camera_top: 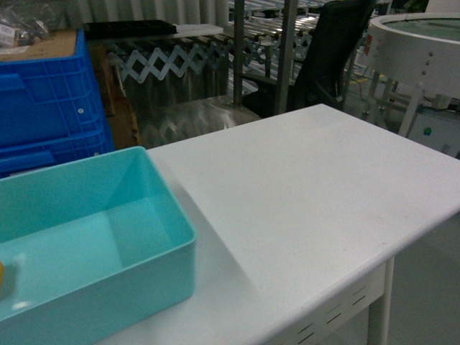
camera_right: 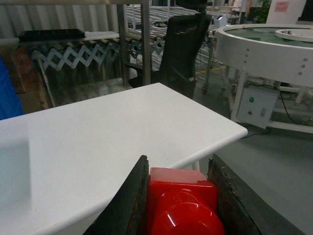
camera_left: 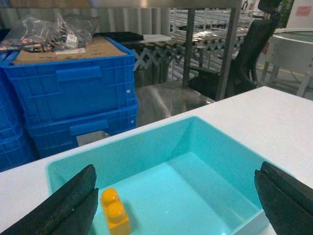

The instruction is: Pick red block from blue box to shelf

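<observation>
Two grippers: right gripper [camera_right: 183, 205] fingers clamped on red block [camera_right: 182, 203], held out past the white table [camera_right: 98, 142] edge. Left gripper [camera_left: 173, 196] fingers spread wide over blue box [camera_left: 215, 147]; yellow two-stud block [camera_left: 115, 211] inside.

Right gripper [camera_right: 182, 196] is seen at the bottom edge, its two dark fingers [camera_right: 128, 203] closed against either side of the red block [camera_right: 182, 200]. The block's round stud is turned toward the camera. White table [camera_right: 98, 132] is spread beyond, its near corner rounded. Behind it, a black office chair [camera_right: 183, 46] and a steel upright [camera_right: 145, 44] are noted. A round white machine [camera_right: 266, 46] is placed at right, over grey floor.
</observation>
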Controlling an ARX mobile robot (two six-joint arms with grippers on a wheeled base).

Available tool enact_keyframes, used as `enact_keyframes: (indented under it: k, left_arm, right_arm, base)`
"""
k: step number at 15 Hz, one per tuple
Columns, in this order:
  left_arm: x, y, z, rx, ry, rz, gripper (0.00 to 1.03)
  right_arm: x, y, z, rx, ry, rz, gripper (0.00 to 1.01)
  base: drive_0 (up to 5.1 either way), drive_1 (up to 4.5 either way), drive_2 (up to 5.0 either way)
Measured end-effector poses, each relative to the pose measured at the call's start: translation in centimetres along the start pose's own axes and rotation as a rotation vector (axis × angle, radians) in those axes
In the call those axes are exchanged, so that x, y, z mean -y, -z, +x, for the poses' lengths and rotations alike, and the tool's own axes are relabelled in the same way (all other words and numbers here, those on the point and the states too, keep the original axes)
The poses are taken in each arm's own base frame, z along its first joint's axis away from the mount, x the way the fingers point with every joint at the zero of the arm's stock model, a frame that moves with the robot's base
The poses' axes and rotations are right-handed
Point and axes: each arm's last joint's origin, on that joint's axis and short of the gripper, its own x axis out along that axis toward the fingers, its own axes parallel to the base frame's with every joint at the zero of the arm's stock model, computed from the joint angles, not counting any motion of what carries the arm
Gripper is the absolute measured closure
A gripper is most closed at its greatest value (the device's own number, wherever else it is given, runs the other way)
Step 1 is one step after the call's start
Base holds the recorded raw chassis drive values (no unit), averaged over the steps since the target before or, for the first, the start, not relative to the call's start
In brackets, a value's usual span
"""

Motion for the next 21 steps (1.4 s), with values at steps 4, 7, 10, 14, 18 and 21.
enact_keyframes:
  k: [4,7,10,14,18,21]
  left_arm:
    - [0.0,0.0,0.0,0.0,0.0,0.0,0.05]
    - [0.0,0.0,0.0,0.0,0.0,0.0,0.05]
    - [0.0,0.0,0.0,0.0,0.0,0.0,0.05]
    - [0.0,0.0,0.0,0.0,0.0,0.0,0.05]
    - [0.0,0.0,0.0,0.0,0.0,0.0,0.05]
    - [0.0,0.0,0.0,0.0,0.0,0.0,0.05]
  right_arm:
    - [0.0,0.0,0.0,0.0,0.0,0.0,0.72]
    - [0.0,0.0,0.0,0.0,0.0,0.0,0.72]
    - [0.0,0.0,0.0,0.0,0.0,0.0,0.72]
    - [0.0,0.0,0.0,0.0,0.0,0.0,0.72]
    - [0.0,0.0,0.0,0.0,0.0,0.0,0.72]
    - [0.0,0.0,0.0,0.0,0.0,0.0,0.72]
  base:
    - [-1.5,-1.47,-1.5]
    - [-1.6,-1.63,-1.6]
    - [-1.5,-1.52,-1.5]
    - [-1.5,-1.54,-1.5]
    - [-1.6,-1.61,-1.6]
    - [-1.6,-1.57,-1.6]
